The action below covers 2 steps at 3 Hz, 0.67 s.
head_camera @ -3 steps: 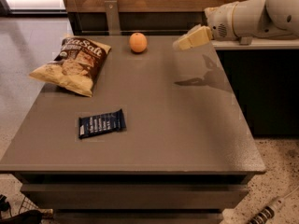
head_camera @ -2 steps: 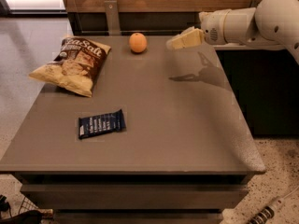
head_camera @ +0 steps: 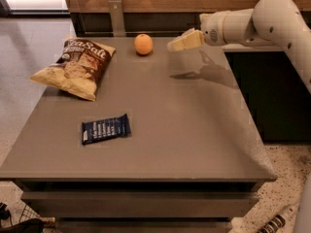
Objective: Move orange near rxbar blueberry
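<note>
While the gripper [head_camera: 175, 44] is held above the table's [head_camera: 194, 144] far edge, just right of the orange [head_camera: 143, 44], it is open; rxbar blueberry [head_camera: 106, 128] is laid near-left, well apart; open surface is seen between; chip bag [head_camera: 75, 67] far left.

The orange [head_camera: 143, 44] sits small, round and smooth near the far edge of the desk [head_camera: 194, 130], with the hand [head_camera: 171, 46] hovering just beside it, not touching. The rxbar blueberry [head_camera: 105, 128] lies flat, well apart from the orange, toward the desk's near left. It is a dark navy wrapper with white lettering, slightly askew.
</note>
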Tool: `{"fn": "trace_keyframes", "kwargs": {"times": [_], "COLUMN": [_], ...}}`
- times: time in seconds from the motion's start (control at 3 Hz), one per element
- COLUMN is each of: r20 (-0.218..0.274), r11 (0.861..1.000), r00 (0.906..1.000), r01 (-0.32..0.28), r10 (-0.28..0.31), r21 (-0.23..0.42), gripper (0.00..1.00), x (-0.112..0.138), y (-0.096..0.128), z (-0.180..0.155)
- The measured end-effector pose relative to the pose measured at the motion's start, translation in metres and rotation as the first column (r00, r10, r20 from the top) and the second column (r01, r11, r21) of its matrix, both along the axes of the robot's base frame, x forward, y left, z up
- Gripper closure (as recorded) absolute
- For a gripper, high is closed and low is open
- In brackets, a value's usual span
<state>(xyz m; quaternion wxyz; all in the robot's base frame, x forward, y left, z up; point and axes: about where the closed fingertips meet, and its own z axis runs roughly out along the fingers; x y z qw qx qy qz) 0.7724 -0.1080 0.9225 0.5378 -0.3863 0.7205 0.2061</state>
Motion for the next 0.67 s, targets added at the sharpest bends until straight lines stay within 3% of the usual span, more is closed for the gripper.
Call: {"fn": "trace_keyframes", "kwargs": {"times": [0.67], "r20": [-0.003], "r11": [0.999], "r00": [0.9995], "r01": [-0.031], "r10": [0.031], "r21": [-0.024], "gripper": [0.00], "x": [0.061], "y": [0.044], "z": [-0.036]}}
